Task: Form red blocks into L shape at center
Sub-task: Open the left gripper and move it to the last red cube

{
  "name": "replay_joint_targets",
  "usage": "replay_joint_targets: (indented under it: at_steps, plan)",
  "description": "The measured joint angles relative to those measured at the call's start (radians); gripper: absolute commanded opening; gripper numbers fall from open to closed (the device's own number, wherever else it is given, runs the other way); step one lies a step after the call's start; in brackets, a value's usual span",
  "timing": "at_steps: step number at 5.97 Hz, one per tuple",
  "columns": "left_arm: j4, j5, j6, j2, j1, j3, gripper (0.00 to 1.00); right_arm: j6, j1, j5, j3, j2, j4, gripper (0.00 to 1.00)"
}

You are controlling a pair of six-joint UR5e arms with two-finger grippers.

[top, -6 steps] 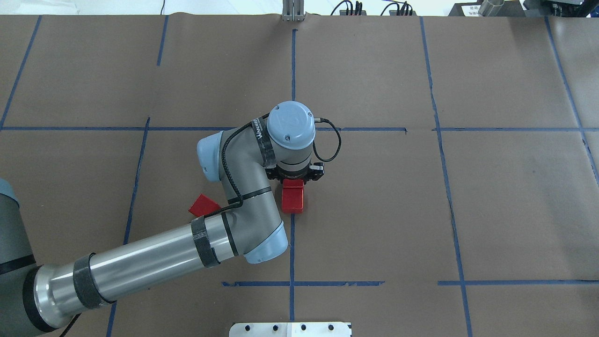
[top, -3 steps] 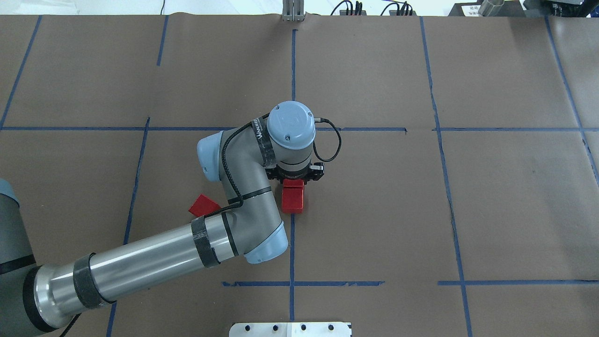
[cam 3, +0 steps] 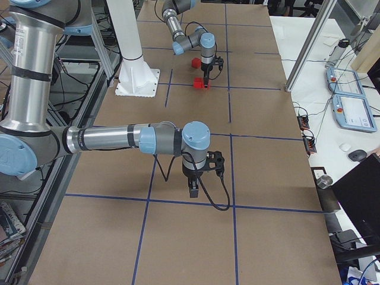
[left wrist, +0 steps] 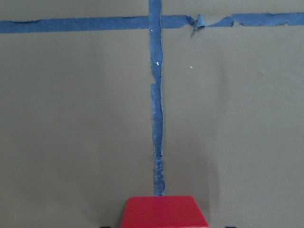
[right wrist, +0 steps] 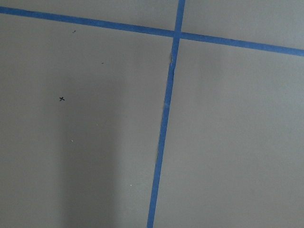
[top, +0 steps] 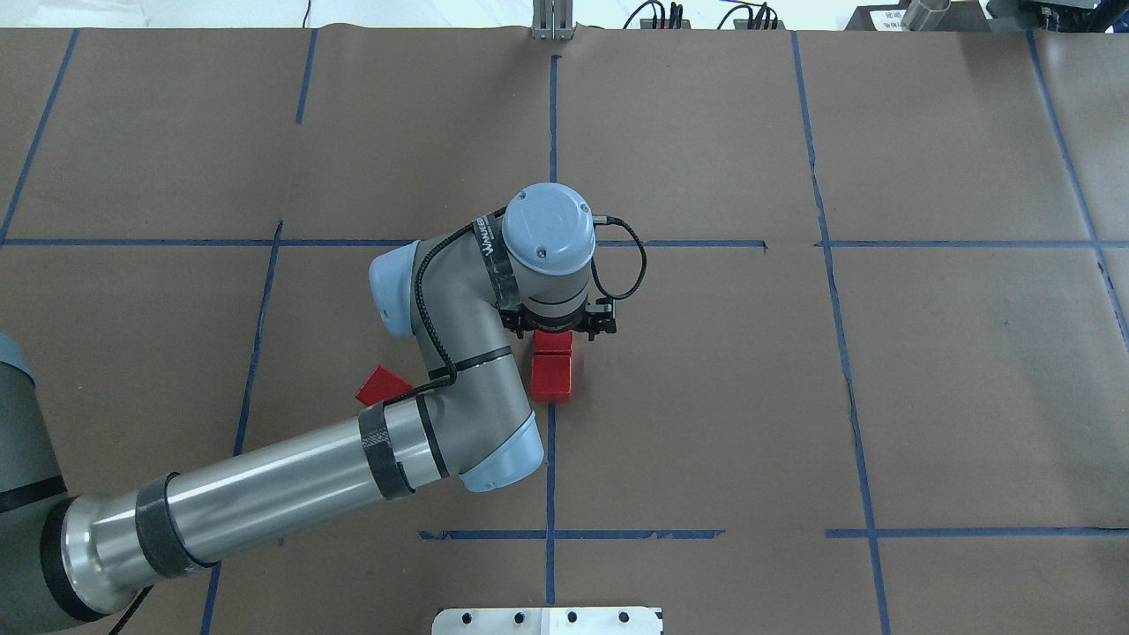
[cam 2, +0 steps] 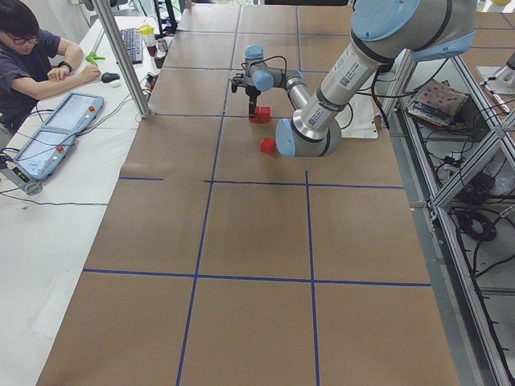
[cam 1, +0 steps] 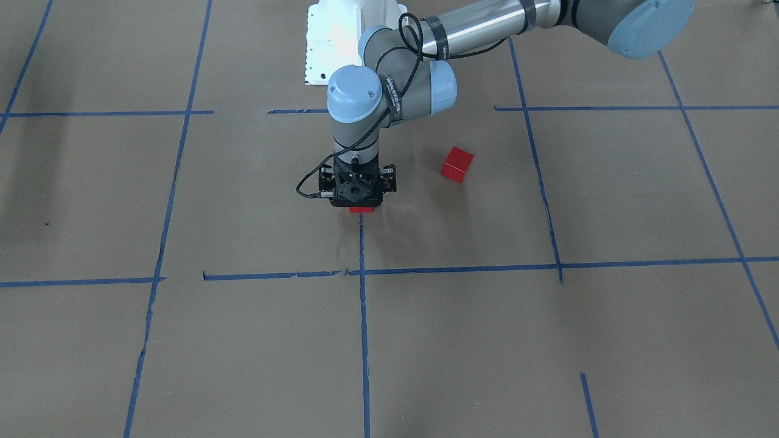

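1. Landmark: long blue tape line splitting the centre patch of brown paper.
2. Two red blocks sit partway along that line, touching in a straight row: near block and far block.
3. Third red block lies well off the line on the robot's left, part-hidden by the left arm. No L yet.
4. Left gripper points down over the far block. The wrist view shows bare paper either side of the block, so the jaws stand apart.
5. Right gripper is far from the line on the robot's right; its spread can't be told.
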Motion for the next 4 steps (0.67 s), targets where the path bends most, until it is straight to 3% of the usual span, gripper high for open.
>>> replay_joint_targets:
  at_steps: [2,4]
  plan:
    - [0.009,-0.121,0.059,0.047,-0.089,-0.090,1.00,0.000,0.001,0.000,-0.001,0.001,0.001,1.00]
    - [0.010,-0.190,0.188,0.232,-0.149,-0.282,1.00,0.001,0.000,0.000,-0.001,0.002,0.001,1.00]
